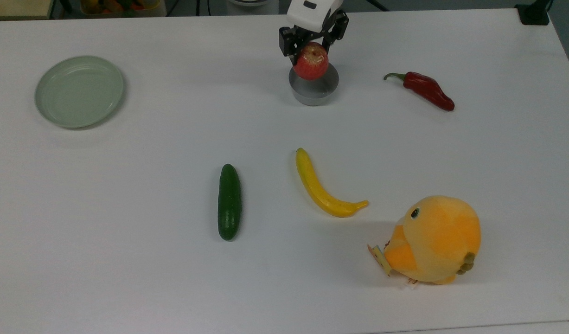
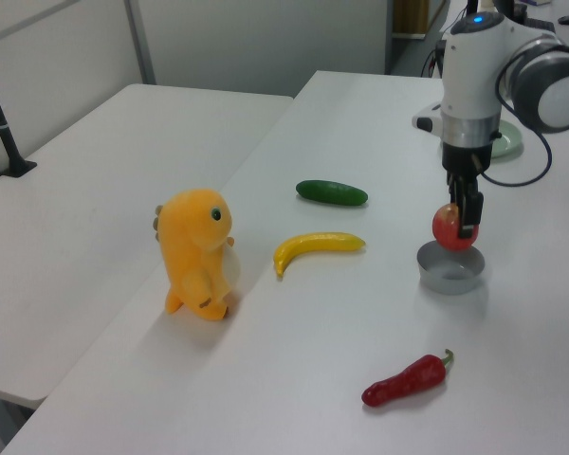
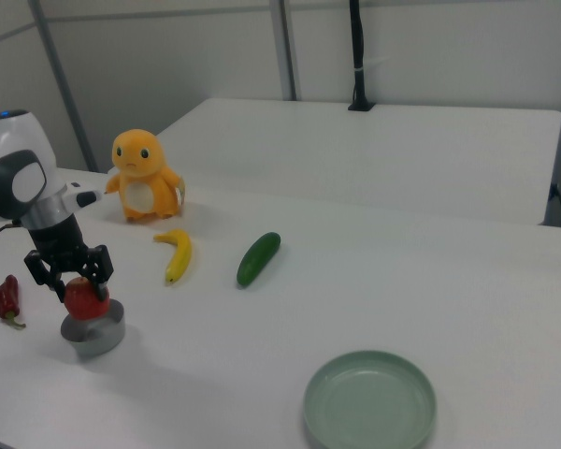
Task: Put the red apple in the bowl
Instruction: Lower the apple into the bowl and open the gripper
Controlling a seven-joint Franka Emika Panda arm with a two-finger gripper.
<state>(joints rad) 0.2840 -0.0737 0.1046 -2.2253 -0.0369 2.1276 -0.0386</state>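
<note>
A: top view's basically overhead, whole surface [image 1: 126,260] in frame?

B: yep. left and right views sit lower at opposite ends, facing each other, both catching the bowl [image 2: 449,273].

Bowl [image 1: 313,90] mouth blocked from above by apple [image 1: 310,61] held in the jaws, just over the rim. Nearest obstacle to bowl: chili [image 1: 425,90], on the top view's right, bare table [image 1: 173,116] between. Banana [image 1: 323,188], cucumber [image 1: 229,202], plush toy [image 1: 435,239] well apart from bowl. Plate [image 1: 79,91] far off on the top view's left, wide open table between.
</note>
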